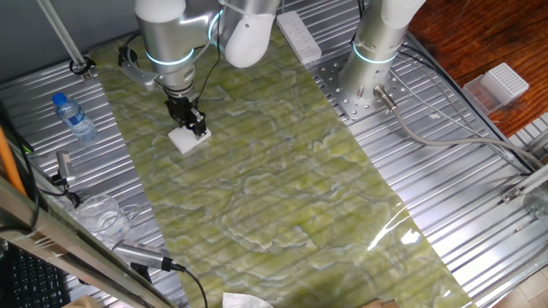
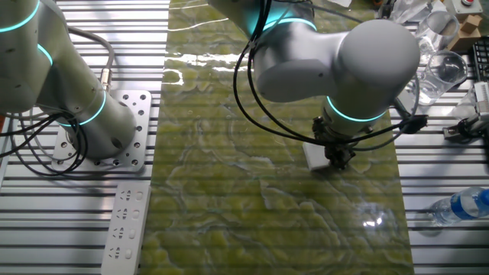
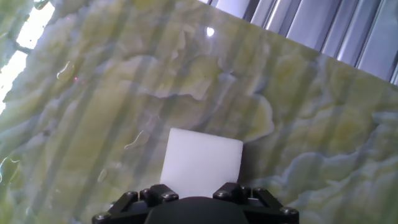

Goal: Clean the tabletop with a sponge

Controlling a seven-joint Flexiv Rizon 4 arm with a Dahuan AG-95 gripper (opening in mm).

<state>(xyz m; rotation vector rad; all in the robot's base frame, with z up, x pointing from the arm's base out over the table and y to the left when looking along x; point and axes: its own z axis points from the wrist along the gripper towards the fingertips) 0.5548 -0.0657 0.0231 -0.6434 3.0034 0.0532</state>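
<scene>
Arm pose: in one fixed view the arm comes down from the top edge, wrist vertical, gripper (image 1: 193,122) pointing straight down in the upper-left part of the frame. Black fingers (image 1: 199,121) sit clamped on the sponge (image 1: 188,138), which lies flat on the tabletop (image 1: 282,197) near its left long edge. In the other fixed view the big grey elbow fills upper centre; gripper (image 2: 336,158) sits right of centre w/ the sponge (image 2: 315,156) showing at its left side, approx. half hidden by the wrist.

Hand view: sponge (image 3: 202,163) at lower centre, white and square-ish, gripper body over its lower edge. Fingertips not clearly visible here, so we take the grip from the fixed views.

Surroundings, one fixed view: water bottle (image 1: 74,116) standing at left on the ribbed metal; power strip (image 1: 299,36) at top centre; arm base (image 1: 370,77) upper right; perforated white box (image 1: 502,84) at right edge. Nothing lies on the sheet beside the sponge.
</scene>
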